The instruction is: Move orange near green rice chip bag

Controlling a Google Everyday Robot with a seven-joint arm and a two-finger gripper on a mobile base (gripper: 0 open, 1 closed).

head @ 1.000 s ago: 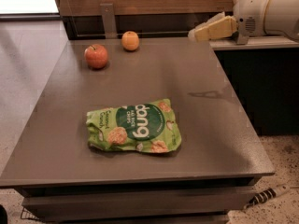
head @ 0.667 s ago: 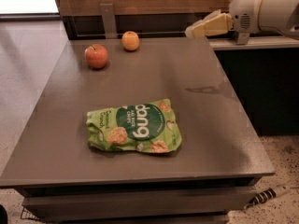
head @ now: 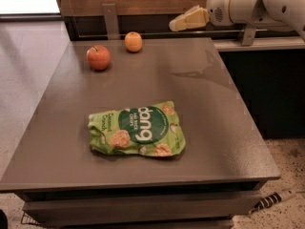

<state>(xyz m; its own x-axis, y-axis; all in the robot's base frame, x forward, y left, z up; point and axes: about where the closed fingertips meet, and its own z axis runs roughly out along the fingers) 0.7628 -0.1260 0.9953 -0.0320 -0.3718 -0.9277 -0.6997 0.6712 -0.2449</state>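
Grey desk [head: 214, 128] carries the orange [head: 133, 41] at its far edge, near 1 red apple [head: 98, 57] and well apart from the green rice chip bag [head: 137, 129] lying toward the front. The gripper [head: 175, 26] hangs above the far right side, holding nothing; how wide it is spread, I cannot tell.

Single raised view, angled down over table [head: 205, 109], claw [head: 173, 26] upper right

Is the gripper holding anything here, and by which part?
Nothing. The gripper hangs in the air right of the orange, which sits on the table.
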